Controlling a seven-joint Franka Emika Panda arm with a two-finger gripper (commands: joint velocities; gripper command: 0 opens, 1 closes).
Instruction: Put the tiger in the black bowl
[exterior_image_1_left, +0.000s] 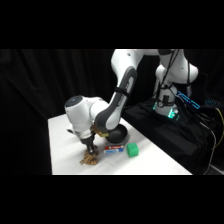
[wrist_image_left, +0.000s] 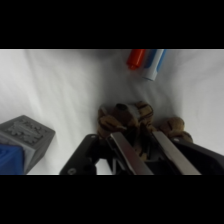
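End effector (wrist_image_left: 142, 152) low over tiger (wrist_image_left: 125, 117), fingers (wrist_image_left: 122, 150) straddling it

A white table (exterior_image_1_left: 65, 145) fills the lower left of the side view. On it, toward the lower middle, lie the tiger (exterior_image_1_left: 90, 159), a red and a blue marker (exterior_image_1_left: 114, 149), a green cube (exterior_image_1_left: 132, 149) and the black bowl (exterior_image_1_left: 120, 135).
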